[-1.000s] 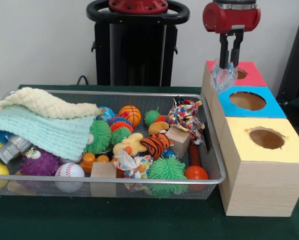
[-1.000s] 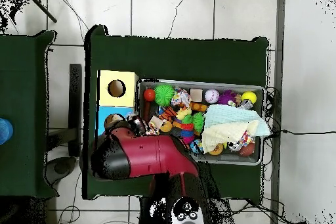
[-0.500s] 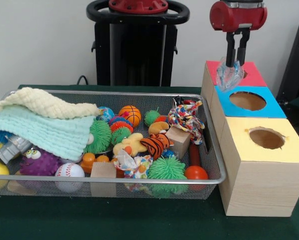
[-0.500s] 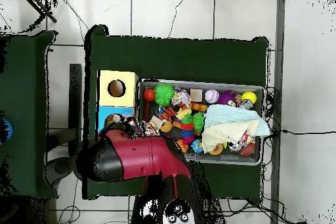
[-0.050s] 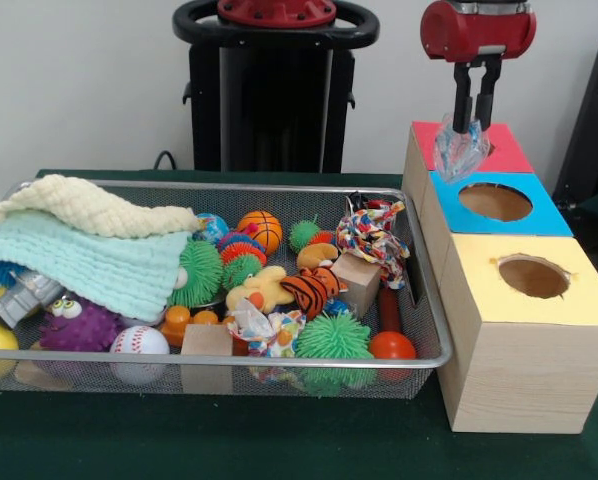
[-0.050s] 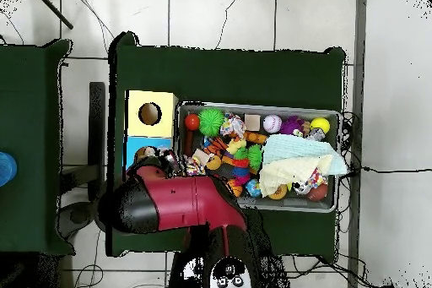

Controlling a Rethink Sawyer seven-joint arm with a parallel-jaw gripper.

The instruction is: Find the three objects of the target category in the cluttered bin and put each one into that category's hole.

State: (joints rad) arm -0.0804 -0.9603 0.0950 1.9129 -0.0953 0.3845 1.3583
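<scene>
Front view shows the gripper (image 5: 475, 128) with its fingers pinching a crinkly clear plastic bag (image 5: 460, 150), hanging over the blue box's edge at two o'clock, just beside its round hole. Judging by this, one item awaits dropping. The wire bin (image 5: 434, 325) is full of spiky rubber balls, plush toys, wooden blocks and knitted cloths.
</scene>
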